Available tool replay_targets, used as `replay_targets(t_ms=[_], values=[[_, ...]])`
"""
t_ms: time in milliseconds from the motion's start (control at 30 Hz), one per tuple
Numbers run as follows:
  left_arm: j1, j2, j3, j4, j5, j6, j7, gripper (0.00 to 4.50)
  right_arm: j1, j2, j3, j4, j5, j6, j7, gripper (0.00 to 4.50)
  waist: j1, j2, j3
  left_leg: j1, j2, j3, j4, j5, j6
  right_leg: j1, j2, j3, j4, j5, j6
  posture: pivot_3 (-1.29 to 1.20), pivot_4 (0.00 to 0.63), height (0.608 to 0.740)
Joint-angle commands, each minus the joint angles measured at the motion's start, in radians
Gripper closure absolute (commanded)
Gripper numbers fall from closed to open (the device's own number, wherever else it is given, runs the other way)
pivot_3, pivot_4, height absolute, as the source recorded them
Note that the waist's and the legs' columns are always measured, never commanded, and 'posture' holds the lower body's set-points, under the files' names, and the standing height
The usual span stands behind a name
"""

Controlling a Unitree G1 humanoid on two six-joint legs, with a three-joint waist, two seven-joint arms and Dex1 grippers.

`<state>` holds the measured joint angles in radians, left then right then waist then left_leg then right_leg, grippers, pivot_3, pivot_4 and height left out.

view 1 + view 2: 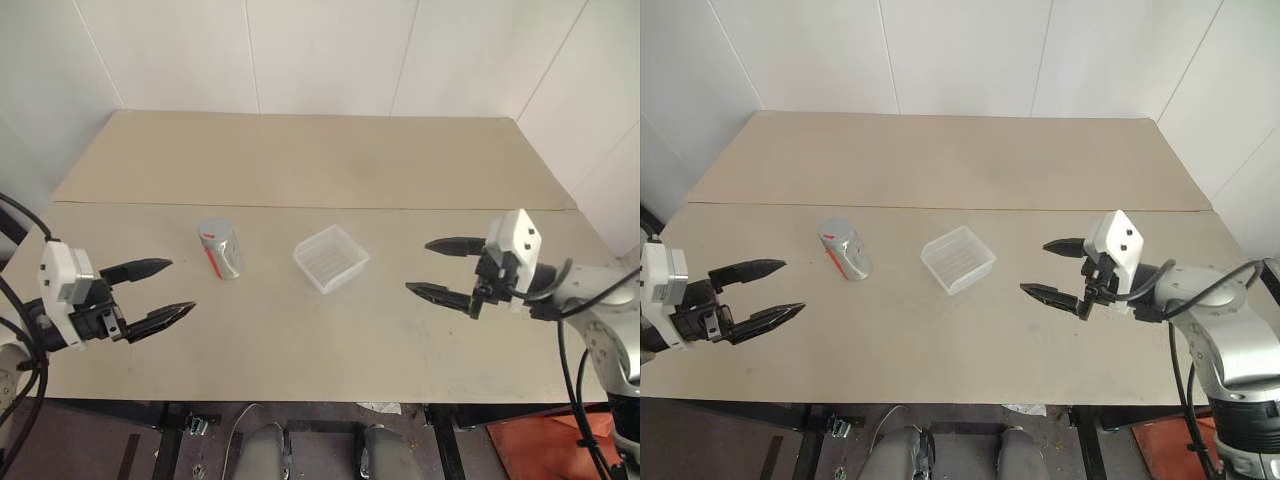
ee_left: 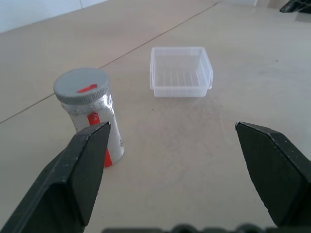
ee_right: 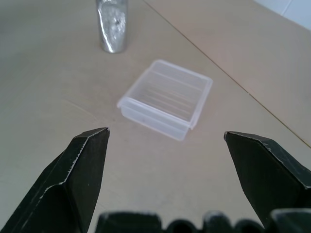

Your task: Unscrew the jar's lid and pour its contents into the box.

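The jar (image 1: 222,250) stands upright on the table, left of centre, with its red-and-white label facing front. Its grey lid (image 2: 82,85), marked with a red dash, sits on top of it. The translucent box (image 1: 331,258) rests to the right of the jar, near the table's middle, and looks empty. My left gripper (image 1: 160,293) hovers open at the front left, short of the jar, its fingers pointing toward it. My right gripper (image 1: 440,268) hangs open to the right of the box, pointing at it. Neither gripper holds anything.
The beige table (image 1: 300,160) has a seam running across it behind the jar and box. White walls close off the back and both sides. Under the front edge are black frame parts and an orange patch of floor (image 1: 530,440).
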<state>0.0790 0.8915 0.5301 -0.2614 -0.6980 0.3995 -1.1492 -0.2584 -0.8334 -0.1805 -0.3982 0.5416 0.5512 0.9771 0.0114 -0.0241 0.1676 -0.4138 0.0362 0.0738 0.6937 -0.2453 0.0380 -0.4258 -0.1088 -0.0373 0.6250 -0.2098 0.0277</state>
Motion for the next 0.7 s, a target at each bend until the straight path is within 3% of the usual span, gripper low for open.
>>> replay_targets(t_ms=[33, 333, 700], values=[[-0.017, 0.004, 0.026, -0.01, -0.02, -0.007, -0.002, 0.03, -0.003, -0.025, -0.032, -0.033, 0.026, 0.011, 0.0, 0.0, -0.001, 0.0, 0.0, 0.0, 0.0, 0.0, 0.0, 0.0, 0.0, 0.0, 0.0, 0.0, 0.0, 0.0, 0.0, 0.0, 0.15, 0.74], [0.055, -0.108, 0.016, -0.071, 0.061, -0.05, 0.16, 0.03, -0.138, -0.022, 0.034, 0.032, 0.029, 0.003, 0.019, 0.0, -0.005, 0.0, 0.0, 0.0, 0.0, 0.0, 0.0, 0.0, 0.0, 0.0, 0.0, 0.001, 0.0, 0.0, 0.0, 0.0, 0.15, 0.74], [-0.015, -0.358, -0.177, -0.075, 0.27, -0.14, 0.486, 0.03, -0.351, 0.051, 0.196, 0.066, -0.026, -0.026, 0.054, 0.0, 0.002, 0.0, 0.0, 0.0, -0.001, -0.002, 0.0, 0.0, 0.0, 0.001, -0.001, 0.0, 0.0, 0.001, -0.001, 0.0, 0.15, 0.74]])
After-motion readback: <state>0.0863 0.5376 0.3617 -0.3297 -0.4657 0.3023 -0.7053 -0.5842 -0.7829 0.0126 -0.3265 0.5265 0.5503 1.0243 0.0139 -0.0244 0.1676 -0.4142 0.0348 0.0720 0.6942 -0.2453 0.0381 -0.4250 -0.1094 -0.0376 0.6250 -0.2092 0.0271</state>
